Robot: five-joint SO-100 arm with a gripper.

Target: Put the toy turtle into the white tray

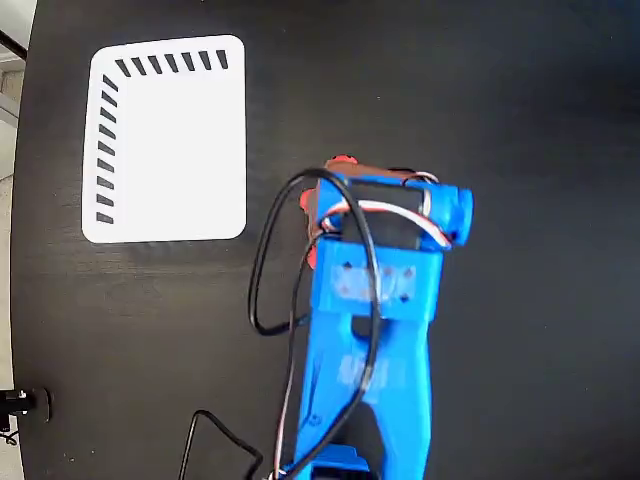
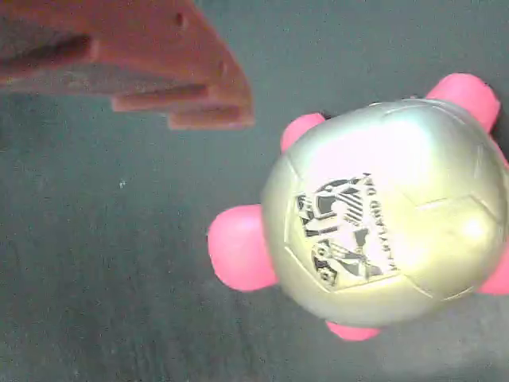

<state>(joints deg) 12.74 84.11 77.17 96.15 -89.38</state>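
Wrist view: the toy turtle [image 2: 390, 227] fills the right half of the frame, lying shell-up on the dark table [image 2: 103, 278]. Gold-beige dome, pink limbs poking out at left, upper right and bottom. One orange-red finger [image 2: 159, 64] of the gripper crosses the upper left of the frame, apart from the shell with bare table between. The other finger is out of frame, so I cannot tell whether the jaws are spread or together — nothing is pinched as far as this view shows.

Fixed view: the blue arm [image 1: 375, 330] rises from the bottom centre and hides the turtle almost entirely; only slivers of red-pink show at its upper left edge near centre frame, and whether those are toy or finger I cannot say. The white tray [image 1: 165, 140] sits in the upper left, well apart from the arm, nothing on it. Black cables loop along the arm's left side.

Risks, as judged:
- The shell is smooth, shiny and domed — fingers closing high on it could squeeze it out sideways.
- The visible finger sits off to one side of the toy, so closing from this offset may only nudge it.
- A slack cable could snag during the swing toward the tray.

Writing: the black print on the shell carries lettering along its right edge, seemingly "MARYLAND"; the rest is too blurred to read.
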